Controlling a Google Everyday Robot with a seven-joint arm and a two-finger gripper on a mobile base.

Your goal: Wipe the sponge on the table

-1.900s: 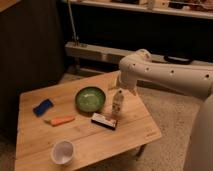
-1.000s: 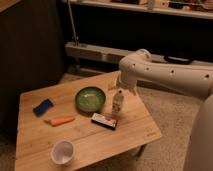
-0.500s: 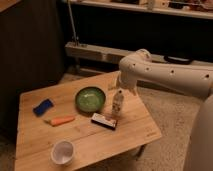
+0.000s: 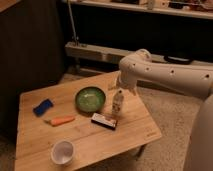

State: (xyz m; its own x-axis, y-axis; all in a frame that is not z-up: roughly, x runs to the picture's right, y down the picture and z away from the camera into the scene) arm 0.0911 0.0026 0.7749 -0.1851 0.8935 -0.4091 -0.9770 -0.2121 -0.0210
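The gripper (image 4: 117, 109) is hanging tip-down over the right half of the wooden table (image 4: 135, 131), its pale body narrowing toward the boards; it is open, but whether its tip is touching the wood is unclear. It is holding nothing that can be made out.

Just beside the gripper, toward the left of the view, a green bowl (image 4: 90, 99) is sitting upright. Just in front of the gripper, toward the near edge, a dark flat packet (image 4: 104, 120) with a pale stripe is lying on the boards; its label is too blurred to read. Farther left of that, an orange carrot (image 4: 62, 120) is lying on its side.

The sponge (image 4: 43, 107) is lying well apart from the gripper, beyond the bowl, near the far left side of the table. It is showing as a small blue block, lying flat and turned at a slant, untouched.

A white cup (image 4: 63, 152) is standing open-side up near the front left corner, well apart from the gripper.

Above the gripper, the white arm (image 4: 165, 75) is bending and running off the right edge, so its base is cut off.
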